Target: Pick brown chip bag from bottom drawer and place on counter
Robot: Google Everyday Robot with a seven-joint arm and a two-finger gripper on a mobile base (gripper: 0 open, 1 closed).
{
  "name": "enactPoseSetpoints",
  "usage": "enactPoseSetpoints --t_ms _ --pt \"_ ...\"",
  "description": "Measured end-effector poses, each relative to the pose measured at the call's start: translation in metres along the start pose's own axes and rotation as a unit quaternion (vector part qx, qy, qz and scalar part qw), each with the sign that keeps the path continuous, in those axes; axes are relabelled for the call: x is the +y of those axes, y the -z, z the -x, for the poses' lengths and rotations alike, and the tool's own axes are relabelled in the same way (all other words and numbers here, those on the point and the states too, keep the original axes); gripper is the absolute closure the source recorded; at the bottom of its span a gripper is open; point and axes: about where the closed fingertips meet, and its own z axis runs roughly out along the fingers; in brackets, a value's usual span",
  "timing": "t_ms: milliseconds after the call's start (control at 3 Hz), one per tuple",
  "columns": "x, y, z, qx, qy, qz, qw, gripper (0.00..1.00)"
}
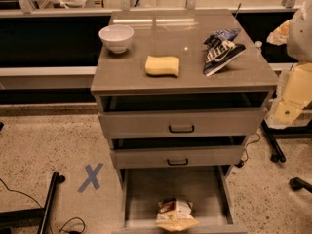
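The brown chip bag (176,214) is lying near the front of the bottom drawer (146,189), which is standing pulled open. Above it, two drawers (146,123) are sitting partly out. The counter (126,72) is carrying a white bowl (116,37), a yellow sponge (162,65) and a dark blue bag (222,55). A blue tape X (91,177) is marking the speckled floor (48,140). My gripper is sitting only partly in view at the right edge, so I cannot tell how it is standing or whether it is holding anything.

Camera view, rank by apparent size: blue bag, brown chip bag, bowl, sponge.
1. dark blue bag and brown chip bag: look alike, different depths, unranked.
2. white bowl.
3. yellow sponge, slightly smaller.
Gripper is at the right edge, beyond the counter.
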Motion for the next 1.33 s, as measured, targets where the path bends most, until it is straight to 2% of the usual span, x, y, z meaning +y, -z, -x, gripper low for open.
enactPoseSetpoints --t_ms 333,667,1000,1333 --pt "0.0 0.0 0.0 0.0 0.0 0.0 1.0 0.0" --pt "-0.005 -0.02 -0.009 0.001 -0.021 0.029 0.9993 0.0" --pt "0.002 -0.084 -0.035 -0.013 -0.085 0.085 0.9927 0.0" --pt "0.033 -0.169 -0.071 -0.023 -0.134 0.123 0.9831 0.0"
